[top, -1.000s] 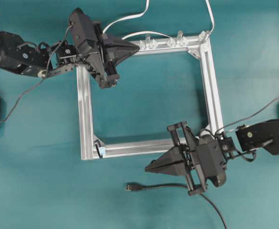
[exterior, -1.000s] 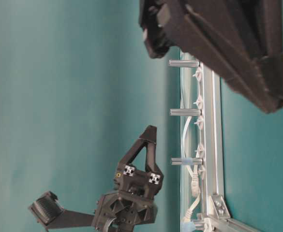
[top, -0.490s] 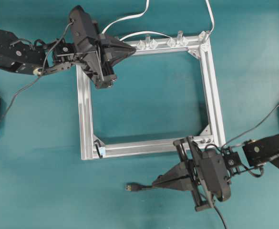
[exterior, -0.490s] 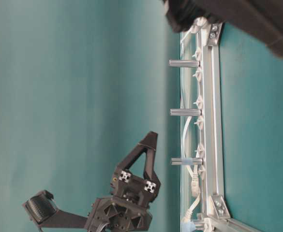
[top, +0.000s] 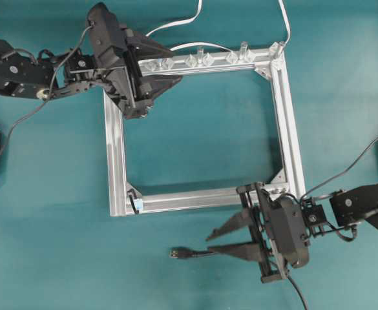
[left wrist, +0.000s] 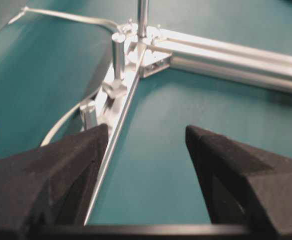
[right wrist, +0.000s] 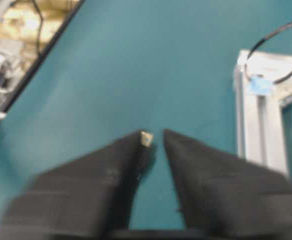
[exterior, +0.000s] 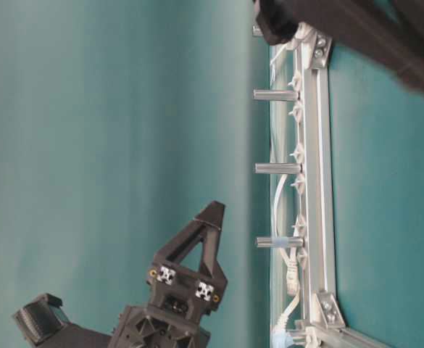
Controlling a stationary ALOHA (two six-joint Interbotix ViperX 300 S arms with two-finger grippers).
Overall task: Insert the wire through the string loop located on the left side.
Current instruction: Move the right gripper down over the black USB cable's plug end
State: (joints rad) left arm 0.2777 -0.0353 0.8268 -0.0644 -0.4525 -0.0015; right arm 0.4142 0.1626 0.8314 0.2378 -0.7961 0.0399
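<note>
From straight above we look down on the whole aluminium frame [top: 201, 132], far enough to take in both arms. Our table-level view sits low beside the frame's bar of clear clips [exterior: 296, 167], turned on its side, close in. The left wrist camera looks out between its fingers [left wrist: 51, 175] along that same clip bar toward a frame corner. The right wrist camera, blurred, faces the frame corner with the string loop [right wrist: 265, 77], which the overhead view also shows.

Right gripper [top: 216, 243] jaws apart above wire [top: 205, 253]; left gripper [top: 170, 67] spread over frame [top: 116, 161].
</note>
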